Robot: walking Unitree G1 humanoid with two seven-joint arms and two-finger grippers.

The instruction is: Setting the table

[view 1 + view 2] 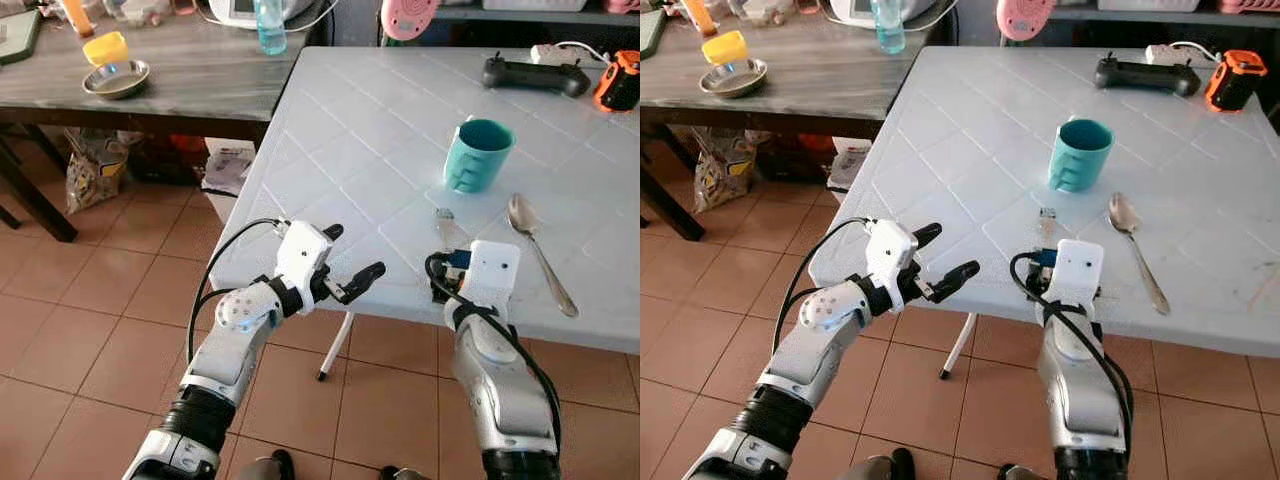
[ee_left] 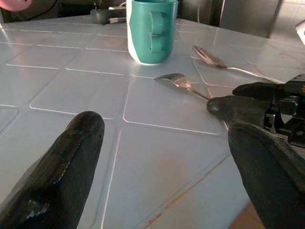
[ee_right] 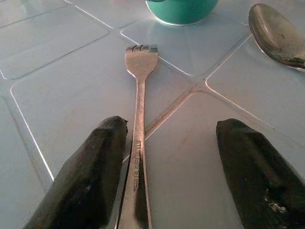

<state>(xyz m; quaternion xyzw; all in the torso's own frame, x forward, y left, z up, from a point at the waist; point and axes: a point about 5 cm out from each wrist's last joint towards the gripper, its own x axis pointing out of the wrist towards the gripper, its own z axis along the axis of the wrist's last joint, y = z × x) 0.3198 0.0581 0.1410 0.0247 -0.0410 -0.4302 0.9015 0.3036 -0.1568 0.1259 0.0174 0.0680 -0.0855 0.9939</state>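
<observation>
White plastic table [image 1: 350,150] with a moulded diamond-grid top, glossy. Teal mug [image 1: 477,154], ribbed handle side facing the robot, stands upright mid-table. Steel spoon [image 1: 537,247] lies flat to the right of the mug, bowl toward the mug, thin handle running to the near edge. Steel fork [image 3: 138,119] lies flat between mug and near edge, tines toward the mug, stamped lettering on the handle, too blurred to read. Right gripper [image 3: 167,176] sits low at the near edge over the fork handle, fingers spread wide; one black finger [image 3: 90,171] is just beside the handle, possibly touching it, the other well apart; fork not clamped. Left gripper [image 1: 345,270] hovers off the table's near-left corner, fingers parted, holding nothing. Far side of the table: black game controller [image 1: 535,75] and an orange-black device [image 1: 618,82]. Beyond the table's left side stands a grey wooden table [image 1: 180,70] with a metal bowl [image 1: 116,79], a yellow cup [image 1: 105,47] and a clear blue bottle [image 1: 270,28]. Terracotta tile floor [image 1: 90,300] below.
</observation>
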